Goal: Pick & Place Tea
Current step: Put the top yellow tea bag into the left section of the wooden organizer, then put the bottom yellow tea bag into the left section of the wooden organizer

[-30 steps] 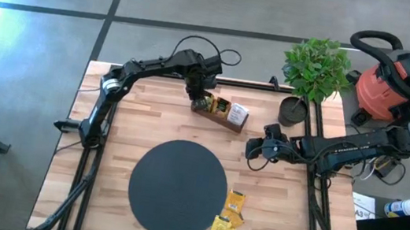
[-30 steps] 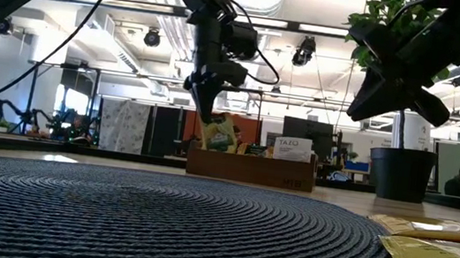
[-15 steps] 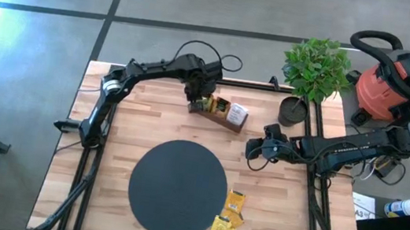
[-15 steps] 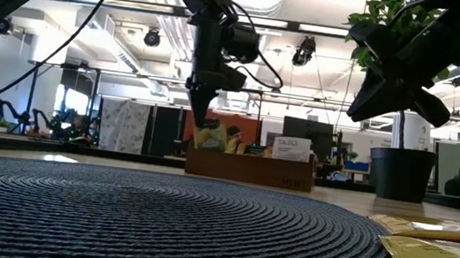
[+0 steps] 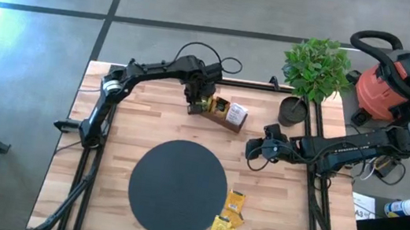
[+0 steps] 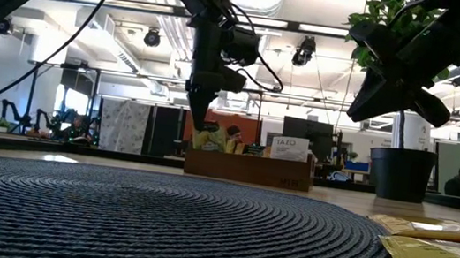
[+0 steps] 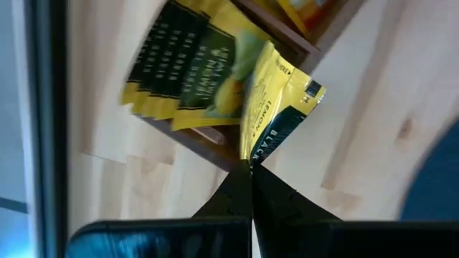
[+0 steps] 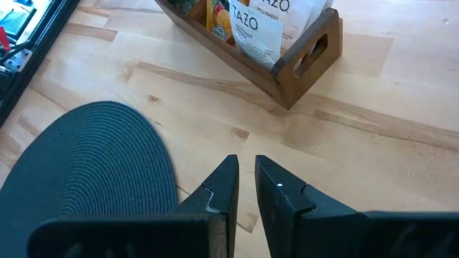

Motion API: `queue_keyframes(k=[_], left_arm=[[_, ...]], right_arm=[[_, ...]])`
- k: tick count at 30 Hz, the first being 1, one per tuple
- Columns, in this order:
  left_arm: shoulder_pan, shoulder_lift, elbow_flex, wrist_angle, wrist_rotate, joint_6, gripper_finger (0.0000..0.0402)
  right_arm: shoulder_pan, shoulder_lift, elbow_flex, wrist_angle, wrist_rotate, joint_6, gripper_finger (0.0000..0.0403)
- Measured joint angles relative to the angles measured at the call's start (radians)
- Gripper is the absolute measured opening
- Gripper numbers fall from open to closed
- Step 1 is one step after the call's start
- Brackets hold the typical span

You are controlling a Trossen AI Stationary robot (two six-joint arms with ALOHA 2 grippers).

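A brown wooden tray (image 5: 223, 113) stands at the table's far middle with several tea sachets standing in it (image 7: 183, 79). My left gripper (image 5: 194, 98) points down over the tray's left end, shut on one yellow and dark-green tea sachet (image 7: 276, 100), which also shows in the low view (image 6: 207, 137). Several loose yellow sachets (image 5: 229, 217) lie flat on the table, right of the black disc (image 5: 177, 187). My right gripper (image 8: 246, 179) hangs above bare wood to the tray's right, its fingers a narrow gap apart with nothing between them. My left gripper pinches the sachet by one end (image 7: 249, 156) between its two fingertips, coming from above and pointing down. The sachet hangs below the fingers over the tray's left end. Its lower end reaches the tray's rim (image 6: 209, 150); I cannot tell whether it touches the tray.
A potted plant (image 5: 314, 66) stands at the table's far right corner, close to my right arm. The black woven disc fills the near middle. Bare wood lies left of the disc and between the disc and the tray.
My left gripper has rolled a little about its downward line and sunk slightly. The sachet it holds now hangs lower at the tray's left end.
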Motion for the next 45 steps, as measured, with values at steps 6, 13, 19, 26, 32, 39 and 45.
queue_keyframes(k=[6, 13, 19, 26, 32, 39, 45], left_arm=[[-0.007, 0.003, -0.018, -0.051, 0.013, -0.008, 0.0], [-0.014, 0.004, -0.046, -0.061, 0.047, -0.027, 0.0], [-0.014, 0.004, -0.068, -0.042, 0.034, -0.027, 0.0], [-0.014, 0.004, -0.069, -0.011, 0.026, -0.028, 0.0029], [-0.015, 0.004, -0.069, -0.008, -0.023, -0.028, 0.0074], [-0.014, 0.004, -0.041, -0.012, -0.206, -0.029, 0.0089], [-0.027, -0.02, 0.009, -0.011, -0.23, -0.073, 0.009]], right_arm=[[0.0, 0.0, 0.0, 0.0, 0.0, 0.004, 0.0047], [0.0, 0.0, 0.0, 0.001, 0.0, 0.005, 0.0047], [0.0, 0.0, 0.0, 0.001, 0.0, 0.008, 0.0047], [0.0, 0.0, 0.0, 0.001, 0.0, 0.008, 0.0047], [0.0, 0.0, 0.0, 0.001, 0.0, 0.008, 0.0047], [0.0, 0.0, 0.0, 0.0, 0.0, 0.008, 0.0047], [0.0, 0.0, 0.0, 0.0, -0.024, 0.008, 0.0047]])
